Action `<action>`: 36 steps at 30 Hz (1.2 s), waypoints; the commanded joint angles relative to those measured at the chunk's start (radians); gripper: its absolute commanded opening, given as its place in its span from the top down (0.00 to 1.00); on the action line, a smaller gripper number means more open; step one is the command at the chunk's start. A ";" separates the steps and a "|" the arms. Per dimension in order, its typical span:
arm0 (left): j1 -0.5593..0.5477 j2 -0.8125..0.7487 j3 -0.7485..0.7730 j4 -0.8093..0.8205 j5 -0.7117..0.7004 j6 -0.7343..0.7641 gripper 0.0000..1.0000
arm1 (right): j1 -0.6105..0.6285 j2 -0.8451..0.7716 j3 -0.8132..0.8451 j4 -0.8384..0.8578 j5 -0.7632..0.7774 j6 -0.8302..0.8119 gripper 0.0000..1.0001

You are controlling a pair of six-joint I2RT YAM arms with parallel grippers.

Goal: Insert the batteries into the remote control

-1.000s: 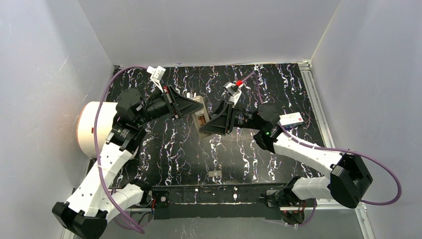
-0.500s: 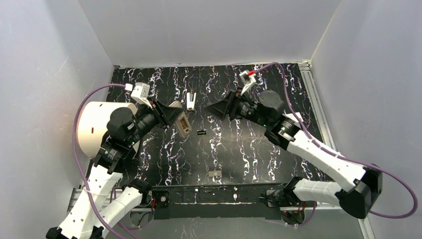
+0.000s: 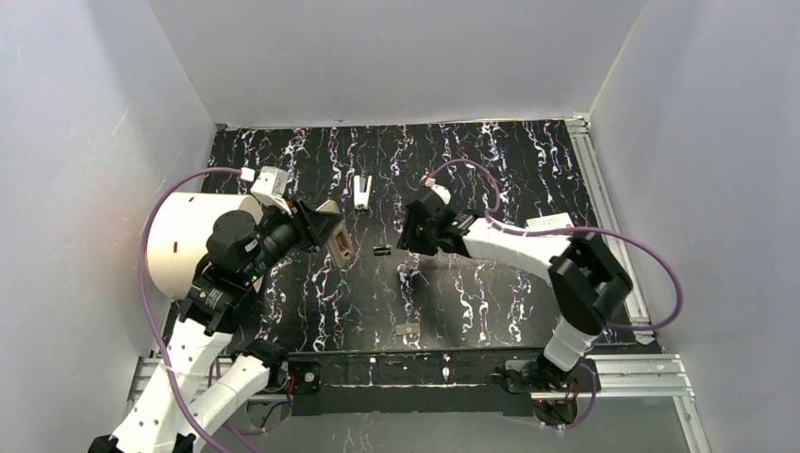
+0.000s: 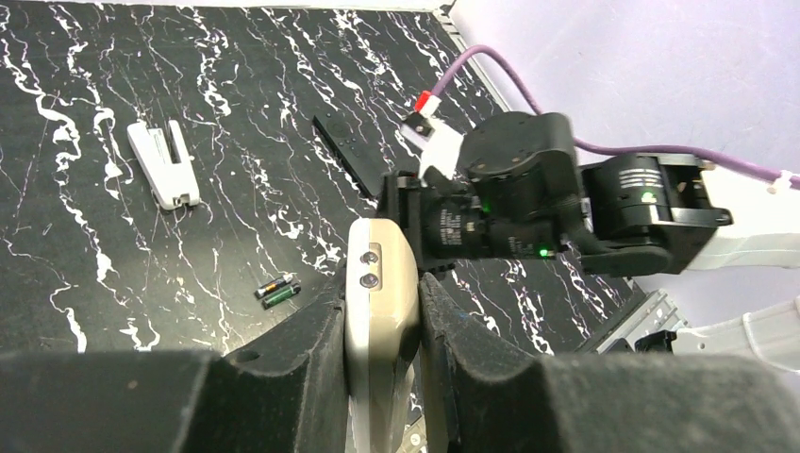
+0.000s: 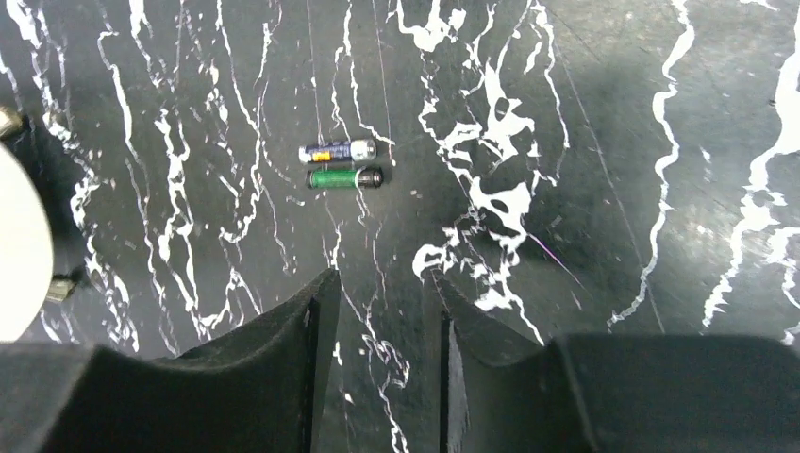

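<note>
My left gripper (image 3: pixel 325 226) is shut on a beige remote control (image 3: pixel 341 247) and holds it above the table; in the left wrist view the remote (image 4: pixel 382 302) sits edge-up between the pads. Two batteries (image 3: pixel 382 251) lie side by side on the black marbled table. The right wrist view shows a blue one (image 5: pixel 337 151) and a green one (image 5: pixel 345 177) just beyond my right gripper (image 5: pixel 379 283), which is open and empty. They also show in the left wrist view (image 4: pixel 278 291). From above, the right gripper (image 3: pixel 410 236) is just right of the batteries.
A white clip-like piece (image 3: pixel 362 192) lies behind the batteries. A white cylinder (image 3: pixel 179 245) stands at the left edge. A white box (image 3: pixel 549 223) lies on the right. A small grey piece (image 3: pixel 407 328) lies near the front. A black strip (image 4: pixel 347 156) lies on the table.
My two grippers were together at the remote; the left pulled back left with it. The right gripper then swung down to the two batteries, now lying on the table.
</note>
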 commanded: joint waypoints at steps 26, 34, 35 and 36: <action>0.004 -0.019 -0.024 -0.111 -0.234 0.014 1.00 | 0.155 0.474 0.499 -0.417 0.368 0.270 0.43; 0.004 0.003 -0.001 -0.156 -0.236 0.052 1.00 | 0.164 0.536 0.561 -0.474 0.387 0.255 0.41; 0.004 0.005 0.000 -0.158 -0.240 0.056 1.00 | 0.164 0.533 0.560 -0.468 0.377 0.249 0.41; 0.004 0.005 0.001 -0.161 -0.243 0.059 1.00 | 0.165 0.528 0.551 -0.456 0.368 0.245 0.40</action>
